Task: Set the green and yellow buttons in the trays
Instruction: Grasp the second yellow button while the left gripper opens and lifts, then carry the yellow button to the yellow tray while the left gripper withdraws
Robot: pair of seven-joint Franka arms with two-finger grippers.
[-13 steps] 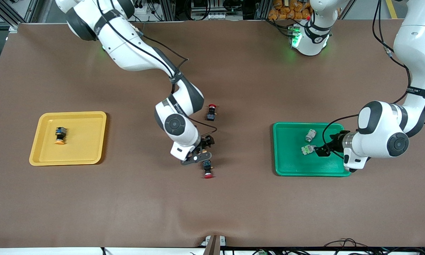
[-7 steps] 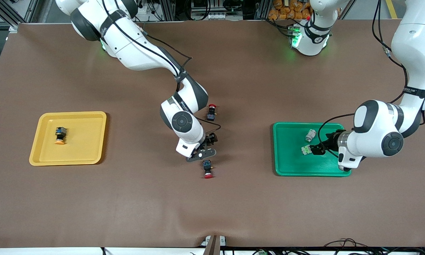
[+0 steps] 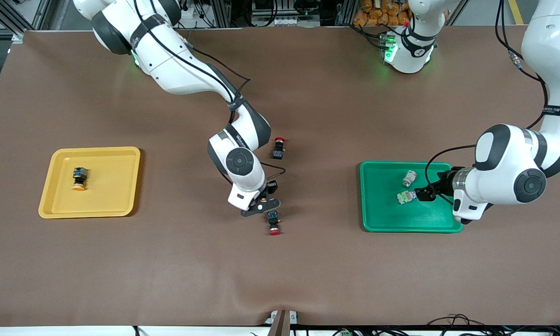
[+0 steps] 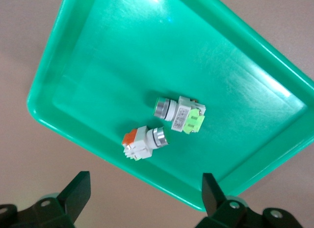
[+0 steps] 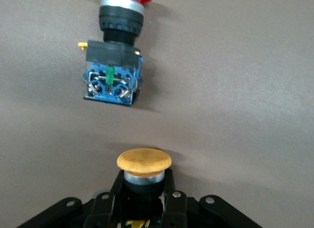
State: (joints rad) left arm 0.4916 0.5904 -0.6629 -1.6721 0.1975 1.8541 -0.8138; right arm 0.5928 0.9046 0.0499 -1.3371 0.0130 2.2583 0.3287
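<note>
Your right claw (image 5: 142,188) grips one yellow button (image 5: 143,161) beside a red switch (image 3: 274,221); a second red switch (image 3: 278,148) lies farther from the camera. Your left claw (image 4: 142,201), jaws wide apart and empty, hangs over the green tray (image 3: 378,219) holding two green buttons (image 3: 404,196); the yellow tray (image 3: 116,186) holds a yellow one.

Bright, even overhead light; glare streaks the green tray (image 4: 73,51); soft shadows.

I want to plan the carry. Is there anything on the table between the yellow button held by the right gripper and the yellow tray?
Nothing visible. The right gripper holds the yellow button; bare table lies between it and the yellow tray. The red-capped switch lies nearer the front camera, off that path.
</note>
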